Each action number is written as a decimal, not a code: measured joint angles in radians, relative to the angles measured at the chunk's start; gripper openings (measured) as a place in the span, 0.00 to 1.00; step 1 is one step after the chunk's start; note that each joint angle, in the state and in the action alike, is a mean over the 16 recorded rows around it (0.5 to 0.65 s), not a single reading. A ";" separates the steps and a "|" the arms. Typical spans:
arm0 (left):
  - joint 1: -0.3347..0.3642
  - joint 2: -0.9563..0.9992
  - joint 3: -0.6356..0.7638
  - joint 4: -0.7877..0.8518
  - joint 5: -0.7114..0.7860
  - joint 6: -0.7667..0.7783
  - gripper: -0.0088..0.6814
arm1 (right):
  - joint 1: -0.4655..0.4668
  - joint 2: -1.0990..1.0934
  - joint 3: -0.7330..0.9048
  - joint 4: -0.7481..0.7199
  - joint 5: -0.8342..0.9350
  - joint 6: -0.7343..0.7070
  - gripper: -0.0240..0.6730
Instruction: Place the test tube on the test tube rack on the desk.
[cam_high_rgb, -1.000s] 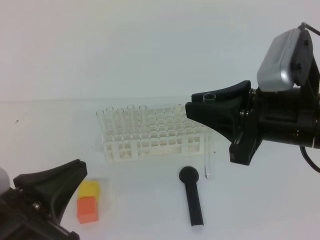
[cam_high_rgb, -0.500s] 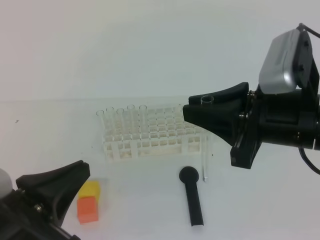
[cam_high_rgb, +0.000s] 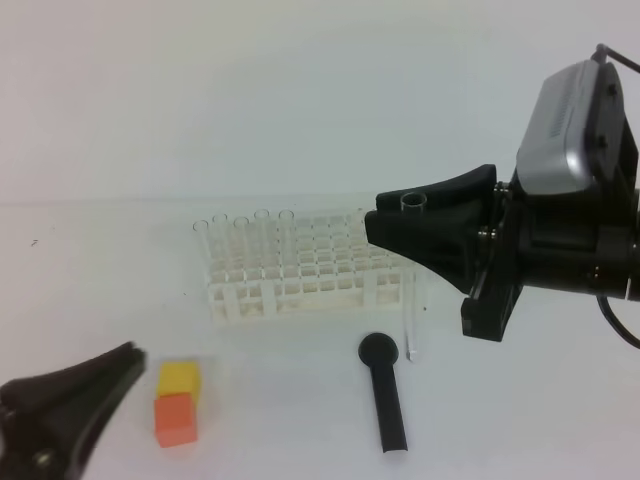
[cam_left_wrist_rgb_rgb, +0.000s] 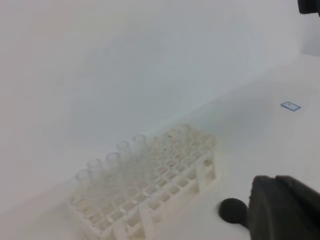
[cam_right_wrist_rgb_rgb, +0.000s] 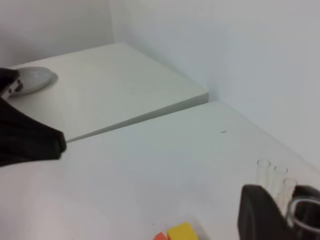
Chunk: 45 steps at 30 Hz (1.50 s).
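The test tube (cam_high_rgb: 410, 322) stands upright in my right gripper (cam_high_rgb: 392, 226), which is shut on its upper part; the open rim pokes out above the black fingers. It hangs just off the right end of the white test tube rack (cam_high_rgb: 330, 272), above the desk (cam_high_rgb: 520, 400). Several other clear tubes (cam_high_rgb: 243, 243) stand in the rack's left end. In the right wrist view the tube's rim (cam_right_wrist_rgb_rgb: 305, 208) shows between the fingers (cam_right_wrist_rgb_rgb: 257, 215). My left gripper (cam_high_rgb: 112, 372) sits low at the front left, shut and empty, apart from the rack.
A black round-headed tool (cam_high_rgb: 384, 392) lies in front of the rack's right end, close below the held tube. An orange block (cam_high_rgb: 175, 419) and a yellow block (cam_high_rgb: 179, 381) sit at the front left beside the left gripper. The rack (cam_left_wrist_rgb_rgb: 165, 185) also shows in the left wrist view.
My right gripper has carried the tube slightly left, towards the rack's right end. The left gripper has dropped lower and back towards the bottom left corner.
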 joint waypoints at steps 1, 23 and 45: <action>0.026 -0.025 0.013 0.011 -0.008 0.000 0.01 | 0.000 0.000 0.000 0.000 0.001 -0.002 0.20; 0.478 -0.499 0.297 0.069 -0.069 0.000 0.01 | 0.000 0.061 0.000 0.000 0.004 -0.080 0.20; 0.474 -0.500 0.307 0.070 -0.078 0.000 0.01 | 0.000 0.175 0.000 -0.075 -0.030 -0.119 0.20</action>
